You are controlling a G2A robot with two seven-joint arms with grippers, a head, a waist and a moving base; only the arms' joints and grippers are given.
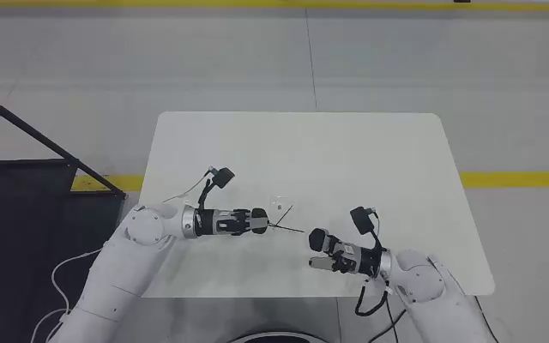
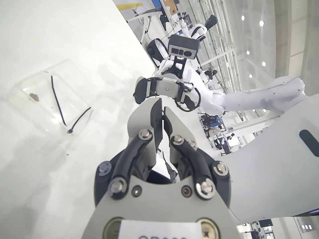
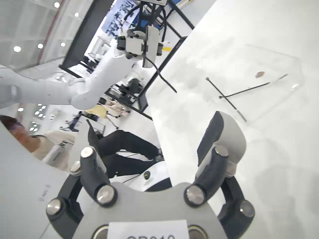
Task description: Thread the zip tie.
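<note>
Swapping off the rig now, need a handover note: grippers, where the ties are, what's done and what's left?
Left gripper: shut on a zip tie, held out above the table toward the right gripper.
Right gripper: open, empty, near the tie's free end.
Clear tray: on the table beside the left gripper, holding two spare ties.
Done: one tie is in hand.
Left: tie not looped yet, all of the threading.

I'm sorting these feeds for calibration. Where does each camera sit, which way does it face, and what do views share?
Top view: above the arms, looking down at the white table; left gripper and right gripper show, tips facing.
Left wrist view: behind the left gripper, facing the right gripper.
Right wrist view: behind the right gripper, facing the left, which grips a zip tie.
Shared: all three show the clear tray.
</note>
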